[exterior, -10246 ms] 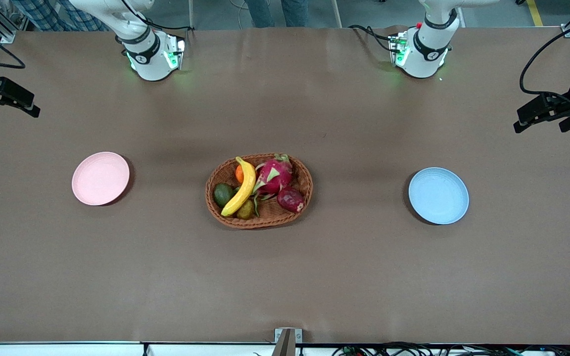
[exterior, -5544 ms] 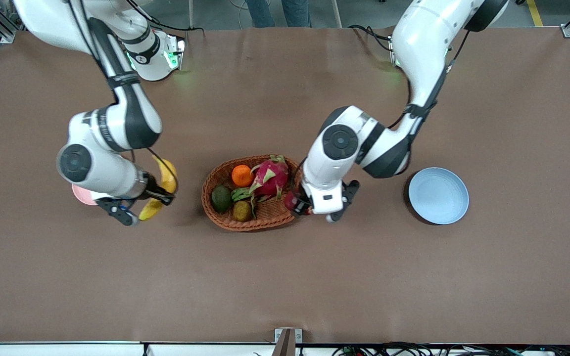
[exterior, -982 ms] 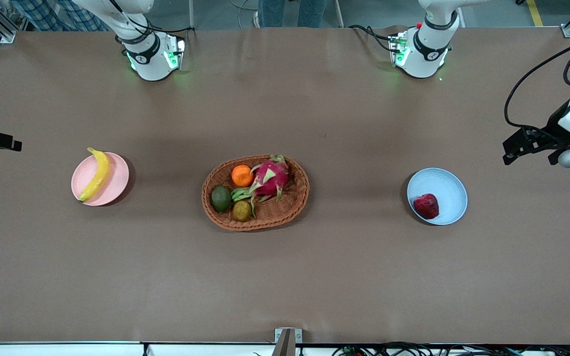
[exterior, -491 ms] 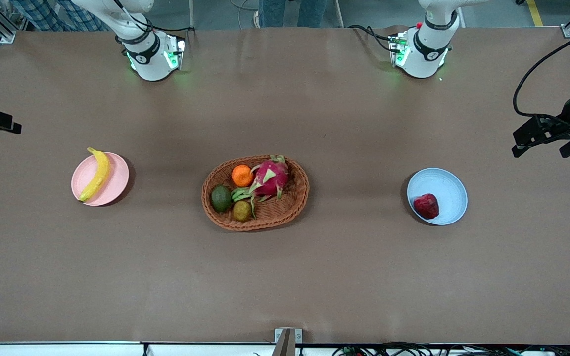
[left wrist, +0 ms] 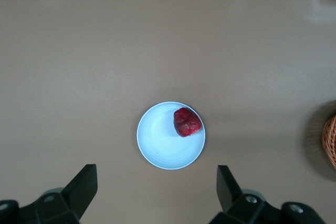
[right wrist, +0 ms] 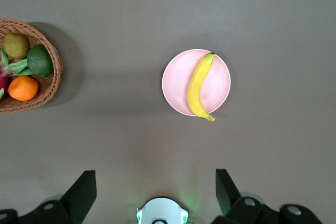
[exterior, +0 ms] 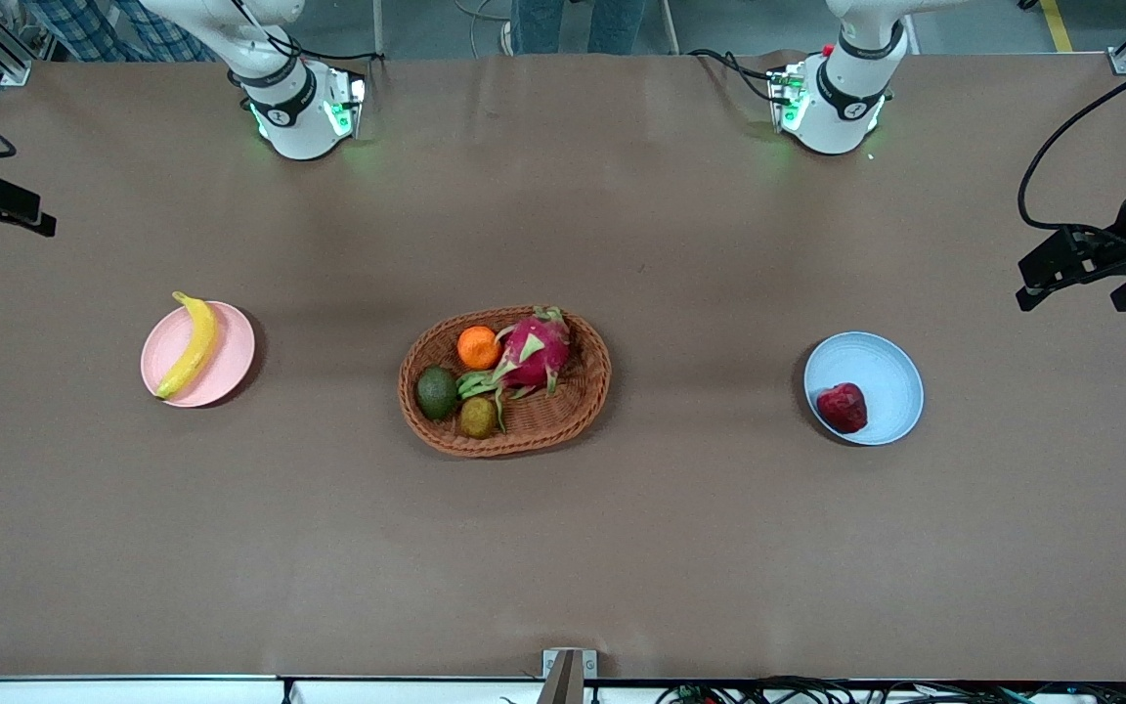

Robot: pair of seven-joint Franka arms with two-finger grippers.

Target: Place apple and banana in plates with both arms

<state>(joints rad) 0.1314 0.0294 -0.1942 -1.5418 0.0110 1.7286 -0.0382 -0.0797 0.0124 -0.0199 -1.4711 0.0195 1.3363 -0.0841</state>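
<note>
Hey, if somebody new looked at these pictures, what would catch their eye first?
The wicker basket of bright fruit at mid-table, its pink dragon fruit loudest. Toward the right arm's end, the banana lies across the pink plate; toward the left arm's end, the apple sits on the blue plate.

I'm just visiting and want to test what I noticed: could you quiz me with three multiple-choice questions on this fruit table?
1. Where is the banana?
A. in the basket
B. on the pink plate
C. on the blue plate

2. How many fruits are in the basket?
A. two
B. four
C. six

3. How is the left claw?
A. open, empty
B. shut on the apple
C. shut on the banana

Answers: 1 B, it lies across that plate. 2 B, four show inside. 3 A, its fingers stand apart, and the apple lies on the blue plate.
</note>
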